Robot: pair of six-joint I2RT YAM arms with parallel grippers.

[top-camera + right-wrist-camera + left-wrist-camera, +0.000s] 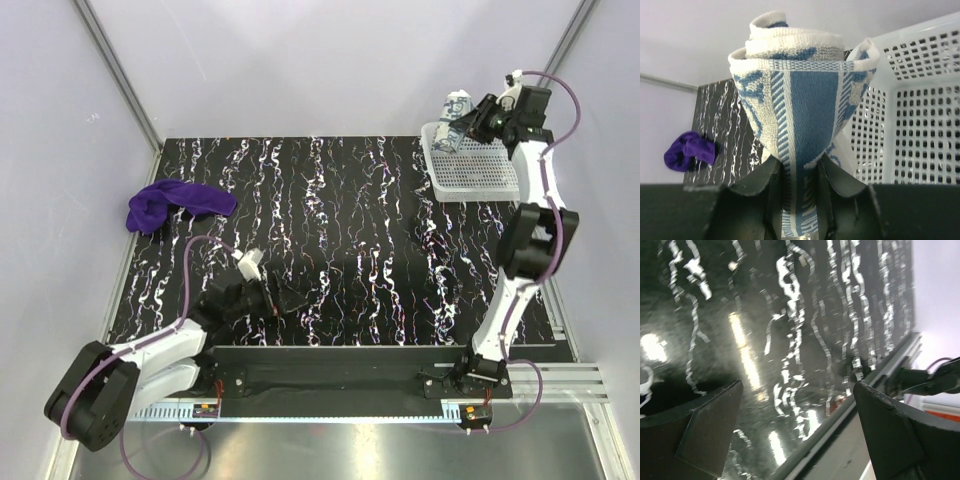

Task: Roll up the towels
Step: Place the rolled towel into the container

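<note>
Right gripper (pixel 470 122), seen from above, is clamped on the rolled patterned towel (pixel 457 108) at the far right. It holds the roll over the white basket (pixel 480 170), probably to set it inside. The purple towel (pixel 175 203) lies crumpled and unrolled on the tabletop (pixel 350 230), far left. The left gripper (pixel 262 283) sits low near the near edge. Left wrist view: its jaws stand apart, holding nothing. Right wrist view: the jaws pinch the roll's lower end, which keeps it wound.

My overhead view is bright, even and sharp. My left wrist view is dim and blurred, with glare streaks on the glossy table (pixel 715 300). My right wrist view shows the patterned towel (pixel 807 95) crisp, background softer.
</note>
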